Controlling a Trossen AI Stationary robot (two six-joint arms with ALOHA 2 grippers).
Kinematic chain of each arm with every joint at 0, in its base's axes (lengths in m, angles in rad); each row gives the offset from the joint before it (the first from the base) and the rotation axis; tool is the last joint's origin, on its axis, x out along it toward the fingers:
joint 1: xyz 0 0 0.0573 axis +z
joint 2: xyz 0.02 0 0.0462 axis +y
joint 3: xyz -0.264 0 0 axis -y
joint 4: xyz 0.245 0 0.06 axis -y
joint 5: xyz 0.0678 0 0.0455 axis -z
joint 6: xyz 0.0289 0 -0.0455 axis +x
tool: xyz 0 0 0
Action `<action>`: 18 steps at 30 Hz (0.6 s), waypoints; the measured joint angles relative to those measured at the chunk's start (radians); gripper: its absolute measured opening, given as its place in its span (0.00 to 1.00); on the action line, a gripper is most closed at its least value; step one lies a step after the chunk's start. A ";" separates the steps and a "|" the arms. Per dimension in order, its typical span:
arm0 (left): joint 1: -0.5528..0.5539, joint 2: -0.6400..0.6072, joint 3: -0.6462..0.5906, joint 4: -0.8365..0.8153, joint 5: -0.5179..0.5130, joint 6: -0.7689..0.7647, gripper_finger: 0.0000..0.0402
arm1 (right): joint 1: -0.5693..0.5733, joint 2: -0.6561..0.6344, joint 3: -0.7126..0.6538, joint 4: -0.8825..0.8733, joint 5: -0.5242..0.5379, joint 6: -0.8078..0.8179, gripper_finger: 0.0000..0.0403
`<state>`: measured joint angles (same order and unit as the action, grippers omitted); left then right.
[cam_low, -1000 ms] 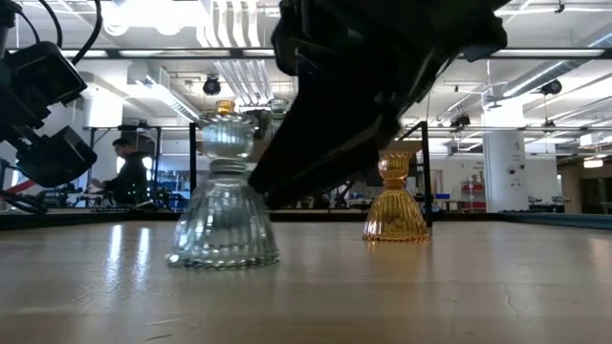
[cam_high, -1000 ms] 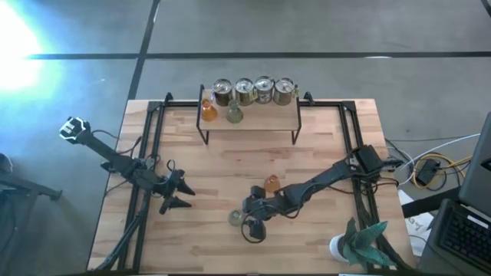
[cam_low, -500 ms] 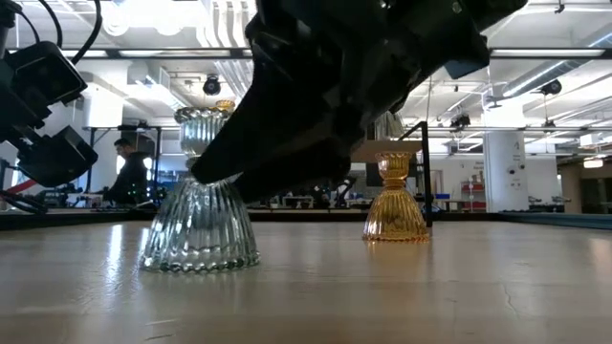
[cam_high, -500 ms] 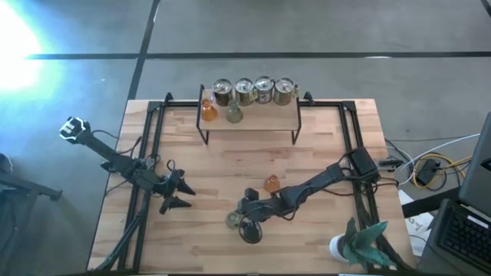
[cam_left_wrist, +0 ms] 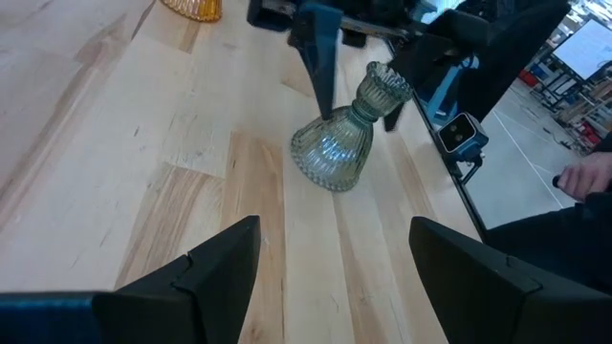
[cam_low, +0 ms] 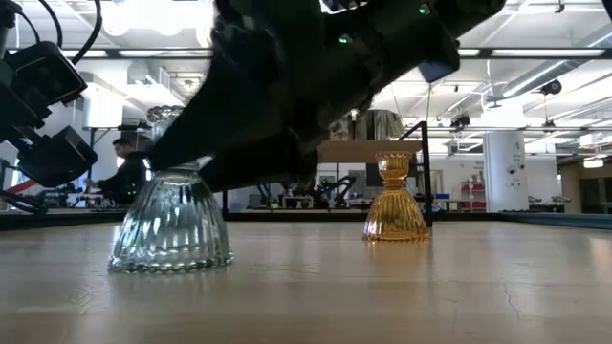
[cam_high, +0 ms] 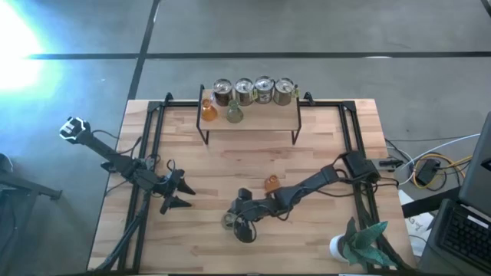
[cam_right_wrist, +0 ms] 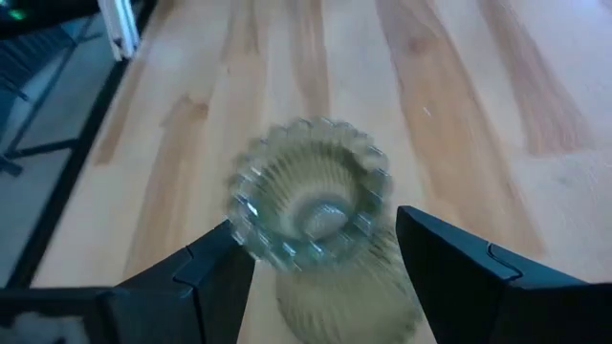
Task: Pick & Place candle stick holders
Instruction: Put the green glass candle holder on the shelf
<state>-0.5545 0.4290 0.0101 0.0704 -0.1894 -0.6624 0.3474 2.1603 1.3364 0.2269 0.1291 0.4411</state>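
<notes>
One thing sits inside the right end effector (cam_right_wrist: 316, 222): the clear pale green ribbed glass candle stick holder (cam_right_wrist: 311, 205); its scalloped rim faces the wrist camera and fills the space between the two dark fingers (cam_right_wrist: 215, 277), which are closing around its upper part on either side, so I read it as merely straddled rather than grasped.

From the left wrist view its long axis stands close to upright, with the neck leaning a little towards the arm that holds it; the flared foot is down on the wooden counter (cam_high: 230, 153), near the front edge and about midway across.

The right arm is plainly the nearer; the left end effector (cam_high: 181, 195) waits further left on the counter, fingers spread and holding nothing, pointed at the same holder.

Just beyond, apart from it, an amber-orange glass holder (cam_high: 271, 183) stands upright.

At the far edge is a black wire shelf (cam_high: 249, 120) carrying four silvery cups (cam_high: 253, 90), with another amber holder and another green one beside them; a move there would probably need the foot to come straight up first, clear of the amber one.
</notes>
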 joint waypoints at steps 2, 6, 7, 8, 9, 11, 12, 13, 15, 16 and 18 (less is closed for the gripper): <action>0.000 0.000 0.000 0.000 0.000 -0.001 0.68 | -0.001 0.012 0.012 0.013 -0.003 0.000 0.60; 0.000 0.000 0.000 0.000 0.000 -0.001 0.68 | -0.004 0.034 0.033 0.041 -0.011 0.000 0.58; 0.000 0.000 0.000 -0.001 0.000 -0.001 0.68 | -0.006 0.040 0.037 0.047 -0.011 0.000 0.58; 0.000 0.000 0.000 -0.001 0.000 -0.001 0.68 | -0.007 0.048 0.045 0.055 -0.011 -0.002 0.57; 0.000 0.000 0.000 -0.001 0.000 -0.001 0.68 | -0.008 0.050 0.049 0.057 -0.012 -0.004 0.57; 0.000 0.000 0.000 -0.002 0.000 -0.001 0.68 | -0.012 0.050 0.051 0.053 -0.011 -0.005 0.55; 0.000 0.000 0.000 -0.002 0.000 -0.001 0.68 | -0.014 0.051 0.054 0.055 -0.010 -0.004 0.54; 0.000 0.000 0.000 -0.003 0.000 -0.001 0.68 | -0.016 0.050 0.055 0.054 -0.010 -0.004 0.52; 0.000 0.000 0.000 -0.003 0.000 -0.001 0.68 | -0.020 0.047 0.055 0.049 -0.008 -0.008 0.46; 0.000 0.000 0.000 -0.003 0.000 -0.001 0.68 | -0.023 0.044 0.055 0.046 -0.004 -0.009 0.42; 0.000 0.000 0.000 -0.003 0.000 -0.001 0.68 | -0.028 0.040 0.059 0.040 -0.004 -0.020 0.33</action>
<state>-0.5549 0.4286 0.0105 0.0669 -0.1890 -0.6632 0.3199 2.2002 1.3952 0.2669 0.1253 0.4214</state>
